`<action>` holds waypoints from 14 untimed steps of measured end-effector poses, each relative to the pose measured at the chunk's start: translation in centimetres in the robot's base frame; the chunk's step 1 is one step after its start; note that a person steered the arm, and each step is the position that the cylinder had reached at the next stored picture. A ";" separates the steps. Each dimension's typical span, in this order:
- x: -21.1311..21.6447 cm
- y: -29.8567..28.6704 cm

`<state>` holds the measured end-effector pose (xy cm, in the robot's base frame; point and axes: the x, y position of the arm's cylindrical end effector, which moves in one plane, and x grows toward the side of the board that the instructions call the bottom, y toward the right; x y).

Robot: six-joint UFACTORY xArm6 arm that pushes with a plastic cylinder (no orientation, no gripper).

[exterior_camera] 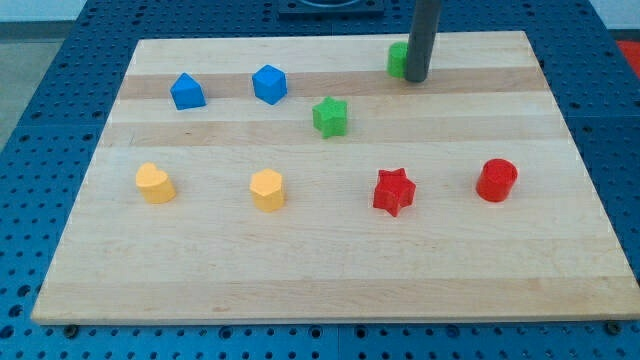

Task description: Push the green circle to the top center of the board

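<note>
The green circle (398, 59) sits near the view's top, right of centre, partly hidden behind my rod. My tip (416, 78) rests on the board touching the circle's right side. A green star (330, 116) lies below and to the left of the circle, near the board's middle.
The wooden board (320, 260) carries two blue blocks (187, 91) (269, 83) at upper left, two yellow blocks (154, 183) (267, 189) at lower left, a red star (393, 191) and a red cylinder (496, 180) at lower right. The board's top edge is just above the circle.
</note>
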<state>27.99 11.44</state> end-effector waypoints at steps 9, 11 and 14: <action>-0.6 -3.2; -2.7 -7.6; 5.7 -12.6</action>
<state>33.65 -1.19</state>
